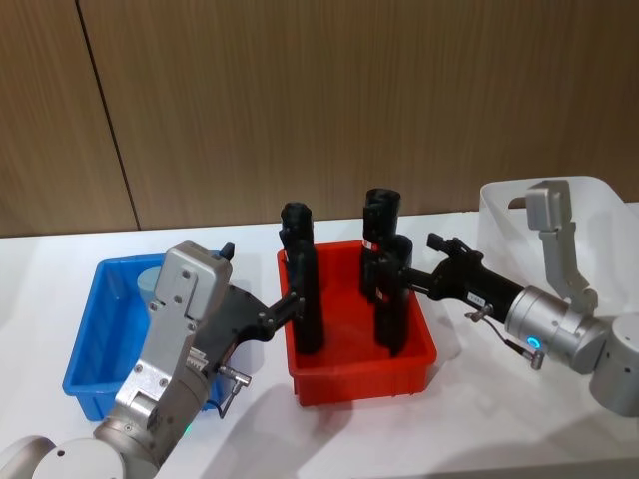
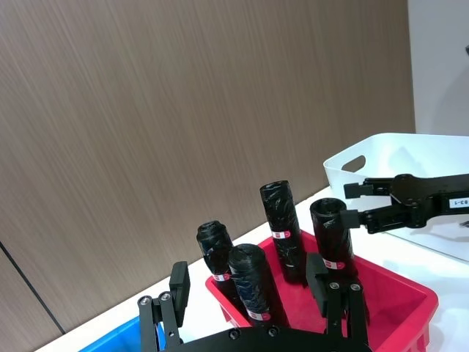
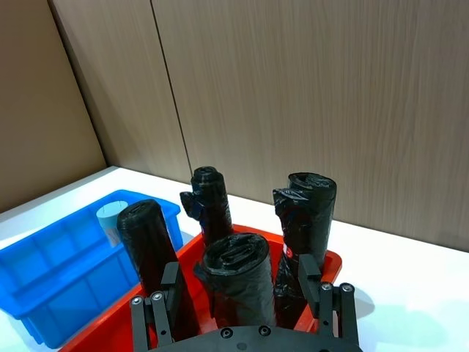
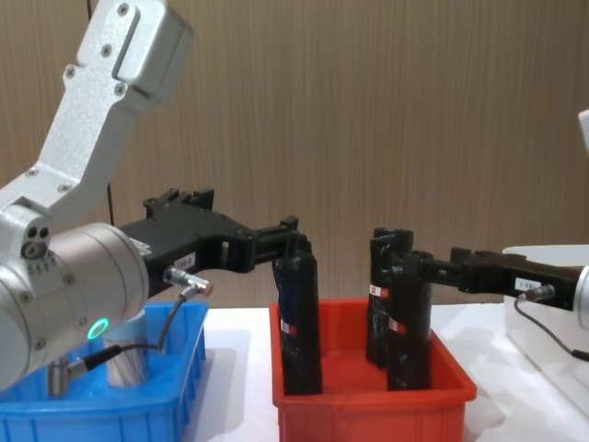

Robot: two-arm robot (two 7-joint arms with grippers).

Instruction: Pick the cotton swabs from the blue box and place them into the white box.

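A red bin [image 1: 419, 367] stands in the middle of the white table [image 1: 499, 429] and serves as the landmark here: the blue box [image 1: 90, 349] sits just to its left, and the white box [image 1: 599, 205] stands to its right and a little farther back. Four tall black rolls [image 1: 305, 289] stand upright inside the red bin. One jar of cotton swabs [image 1: 150, 284], clear with a pale blue lid, rests in the blue box toward the back, about midway between its left and right sides; in the chest view it [image 4: 124, 364] shows low behind the left arm. The left gripper [image 1: 292, 302] reaches over the red bin's left edge, its fingers set wide on either side of the nearest black roll [image 4: 299, 322], level with that roll's upper part; whether the pads touch it cannot be told. The right gripper [image 1: 399, 274] comes in from the red bin's right side, also at the height of the roll tops, its fingers spread to either side of another black roll [image 3: 238, 275], as the right wrist view shows; contact there is likewise unclear. The white box's inside is not visible enough to tell what it holds.
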